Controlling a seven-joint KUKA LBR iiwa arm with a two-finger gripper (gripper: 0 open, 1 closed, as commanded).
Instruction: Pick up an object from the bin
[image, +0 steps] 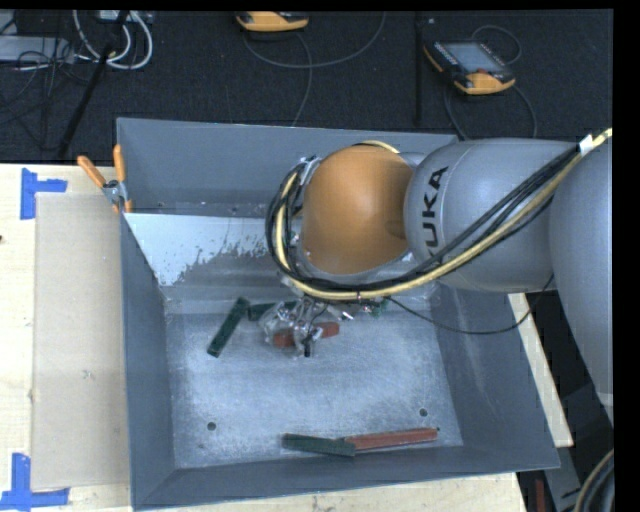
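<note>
Looking down into the grey metal bin (148, 380), you saw the arm (480, 215) reaching in from the right, its rounded orange cover (355, 210) hanging over the back half of the floor with black and yellow cables (283, 215) looped round its left side. Below that cover the gripper (300, 330) was low over the floor, a little behind the middle of the bin. A small reddish-brown piece (288, 340) lay right at its tip, on the floor, and it was the thing nearest to the gripper. You could not tell whether the gripper was open or closed, because its metal parts ran together with that piece, nor whether it had hold of anything.

Just to the left of the gripper, apart from it, a dark green stick (227, 327) lay slanted on the floor, its upper end toward the back wall. Well away, along the front wall, two more sticks lay nearly end to end: a dark green one (318, 444) on the left and a reddish-brown one (395, 438) on the right, their near ends meeting or overlapping.
</note>
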